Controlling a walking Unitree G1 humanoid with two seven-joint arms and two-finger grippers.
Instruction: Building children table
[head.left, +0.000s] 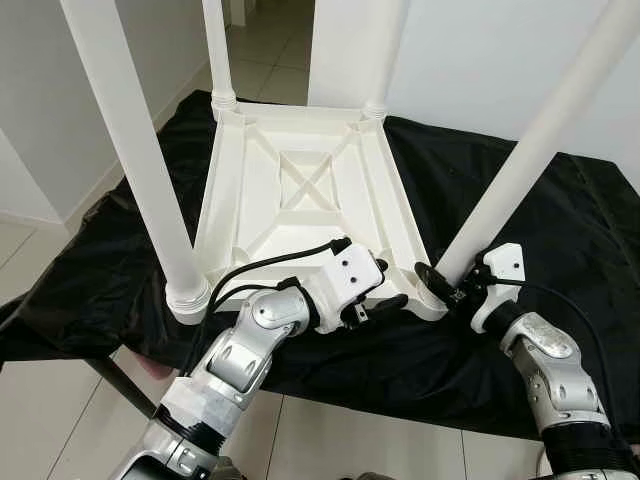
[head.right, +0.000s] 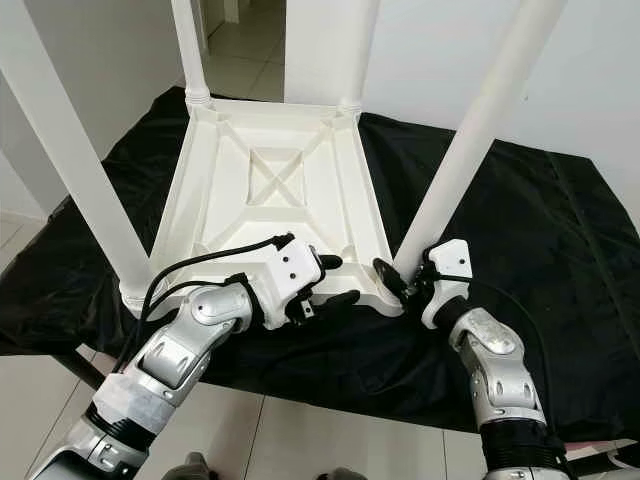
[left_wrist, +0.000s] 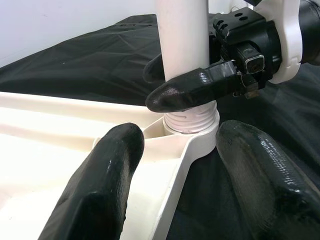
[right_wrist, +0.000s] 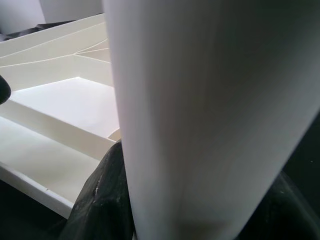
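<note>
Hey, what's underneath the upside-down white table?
A black cloth lies under the white table, draped over a support. The cloth hides that support, apart from a dark leg near the floor.

Upturned white table (head.right: 270, 195) is seen on black cloth (head.right: 520, 210), four legs up. Near-right leg (head.right: 470, 140) is clamped at its base by the right gripper (head.right: 405, 280). The left gripper (head.right: 335, 282) is spread across the table's near rim, beside that corner.
</note>
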